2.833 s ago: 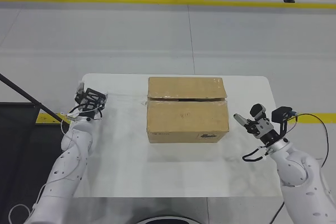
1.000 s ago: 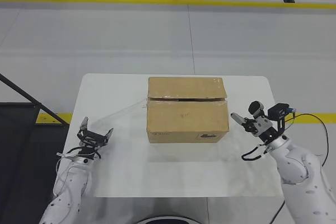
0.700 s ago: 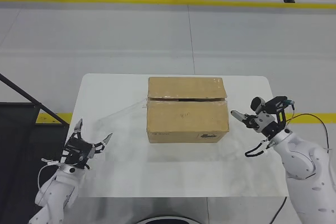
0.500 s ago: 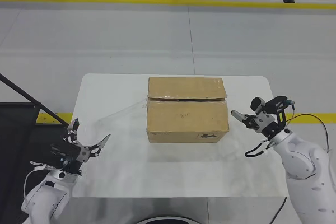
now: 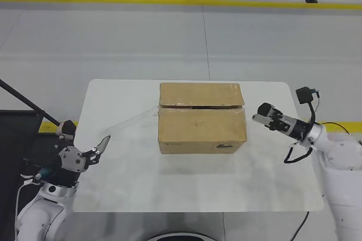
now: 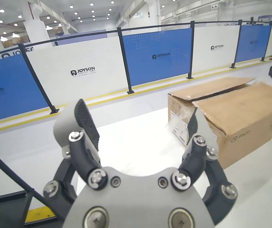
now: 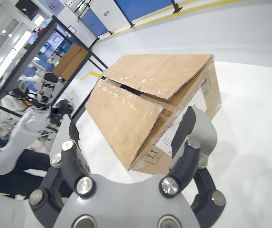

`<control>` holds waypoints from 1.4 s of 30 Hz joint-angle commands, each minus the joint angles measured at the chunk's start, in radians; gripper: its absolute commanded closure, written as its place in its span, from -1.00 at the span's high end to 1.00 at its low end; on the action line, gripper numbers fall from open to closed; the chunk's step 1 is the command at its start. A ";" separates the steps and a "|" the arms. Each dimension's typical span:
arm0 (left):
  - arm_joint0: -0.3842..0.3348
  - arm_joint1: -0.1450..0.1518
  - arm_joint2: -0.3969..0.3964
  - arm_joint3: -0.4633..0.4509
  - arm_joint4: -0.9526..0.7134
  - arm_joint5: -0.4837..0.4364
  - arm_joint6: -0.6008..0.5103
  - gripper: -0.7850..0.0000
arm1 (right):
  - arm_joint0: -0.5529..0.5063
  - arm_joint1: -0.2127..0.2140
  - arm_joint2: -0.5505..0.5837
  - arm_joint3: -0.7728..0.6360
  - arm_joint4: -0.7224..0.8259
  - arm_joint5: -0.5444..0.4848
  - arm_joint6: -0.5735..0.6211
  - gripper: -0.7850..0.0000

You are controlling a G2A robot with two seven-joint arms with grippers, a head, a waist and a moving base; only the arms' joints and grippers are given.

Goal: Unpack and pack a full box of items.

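At the table's near-left corner, approx 8 o'clock (12 = edge farthest from the bot), the L gripper [image 5: 85, 134] sits right at the rim of the white table [image 5: 133, 175]. Its fingers are spread wide w/ nothing between them, and it aims toward 2 o'clock at the box.

Over at 3 o'clock the R gripper [image 5: 260, 114] hovers just beside the box's end and points at it. It doesn't touch the cardboard. Its wrist cam shows the jaws apart & empty.

Mid-table, slightly toward 12, stands the box [image 5: 199, 123]: brown cardboard, long side running 9 to 3, flat on the tabletop. Both top flaps [image 7: 136, 91] are folded down w/ a dark gap along the seam. They carry shiny clear tape, and the near one sits a bit proud at its 3 o'clock end. A faint clear film strip [image 5: 130, 120] trails from the seam's 9 o'clock end across the table toward 8.

Past the table at 9 to 10 o'clock a black pole [image 5: 18, 96] slants over the grey floor. A yellow line [image 5: 353, 126] runs off at 3 o'clock. Farther back, blue & white fence panels [image 6: 150, 58] close off the bay.
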State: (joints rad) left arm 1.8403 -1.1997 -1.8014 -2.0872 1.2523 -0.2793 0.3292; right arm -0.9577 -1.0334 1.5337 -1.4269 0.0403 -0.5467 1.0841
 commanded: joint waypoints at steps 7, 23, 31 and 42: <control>-0.006 -0.001 -0.028 0.004 -0.054 -0.015 -0.002 1.00 | 0.146 -0.004 -0.101 0.168 0.114 0.069 0.146 1.00; -0.004 -0.006 -0.033 0.012 -0.073 -0.002 0.000 1.00 | 0.263 -0.023 -0.231 0.343 0.286 0.043 0.232 1.00; -0.004 -0.006 -0.033 0.012 -0.073 -0.002 0.000 1.00 | 0.261 -0.012 -0.248 0.323 0.508 0.094 0.283 1.00; -0.057 -0.004 0.038 0.002 -0.001 -0.044 -0.061 1.00 | 0.173 0.032 -0.230 0.160 0.618 0.165 0.355 1.00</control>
State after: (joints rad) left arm 1.7903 -1.2041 -1.7743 -2.0861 1.2370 -0.3171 0.2756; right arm -0.7751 -1.0055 1.3029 -1.2544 0.6644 -0.3860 1.4347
